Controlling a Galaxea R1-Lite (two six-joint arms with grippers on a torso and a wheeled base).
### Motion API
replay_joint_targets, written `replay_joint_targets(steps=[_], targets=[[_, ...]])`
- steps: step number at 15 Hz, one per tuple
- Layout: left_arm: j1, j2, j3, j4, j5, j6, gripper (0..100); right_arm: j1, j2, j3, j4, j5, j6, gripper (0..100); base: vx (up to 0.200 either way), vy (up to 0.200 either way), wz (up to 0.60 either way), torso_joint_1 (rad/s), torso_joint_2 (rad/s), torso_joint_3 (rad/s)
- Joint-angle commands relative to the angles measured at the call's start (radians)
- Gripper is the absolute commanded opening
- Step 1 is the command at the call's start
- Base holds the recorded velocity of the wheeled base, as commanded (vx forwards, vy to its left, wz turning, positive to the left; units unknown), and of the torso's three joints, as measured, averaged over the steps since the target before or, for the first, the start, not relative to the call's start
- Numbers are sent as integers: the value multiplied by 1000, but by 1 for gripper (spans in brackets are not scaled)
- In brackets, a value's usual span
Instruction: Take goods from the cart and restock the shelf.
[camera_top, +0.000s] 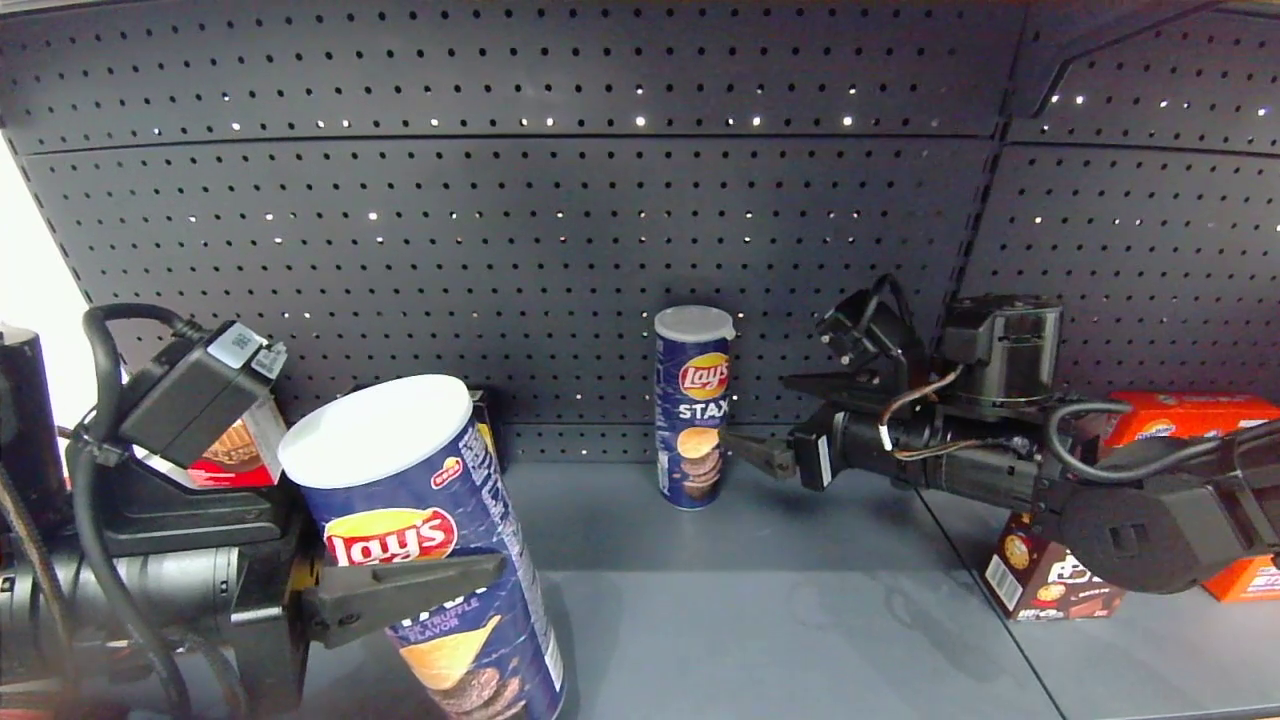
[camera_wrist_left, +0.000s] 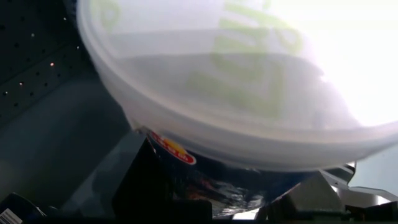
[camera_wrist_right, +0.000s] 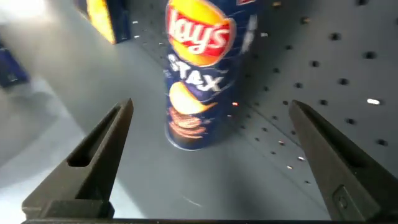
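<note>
Well, you are facing a dark pegboard (camera_top: 520, 250) that closes off the back, and below it the grey shelf (camera_top: 760, 610) runs the full width of the head view. Your left gripper (camera_top: 440, 585) sits at 8 o'clock on that view, clenched around the held can (camera_top: 400, 480). One dark finger (camera_top: 400, 592) crosses the can's front just below the logo. That can is a blue chip tube with a white lid. It leans, with its top tipped toward 11 o'clock, and its foot runs off the bottom edge, so you cannot tell whether it touches the shelf. In your left wrist view the lid (camera_wrist_left: 236, 93) looms close over the fingers. Your right gripper (camera_wrist_right: 211, 112) comes in from 3 o'clock with its jaws spread wide and nothing between them. It points at the back can (camera_top: 692, 410), which stands upright on the shelf against the pegboard, near the middle. One fingertip (camera_top: 742, 445) lies just beside that can at its 3 o'clock, and you cannot tell whether they touch. At 4 o'clock from the back can, behind your right arm, an orange box (camera_top: 1190, 415) sits by the pegboard and a brown box (camera_top: 1040, 580) sits nearer the front. At 9 o'clock, behind your left wrist, a red pack (camera_top: 225, 450) peeks out.
</note>
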Motion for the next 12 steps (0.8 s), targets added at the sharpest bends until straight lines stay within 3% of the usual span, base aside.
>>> replay_joint_targets(steps=[1,3,7,12], targets=[[1,3,5,0,-1,-1,0,-5,4,-2,0,23,0,100,0,0,0,0,0,0],[1,6,8,0,-8,-1,0,-9,17,-7,-11,94,-2,100,0,0,0,0,0,0],[16,7,9,0,-11,-1,0,-47,82,-2,-186,227,-3,100,0,0,0,0,0,0],[18,9,14,0,-11,-1,0,-43,110,-2,-192,232,1,100,0,0,0,0,0,0]])
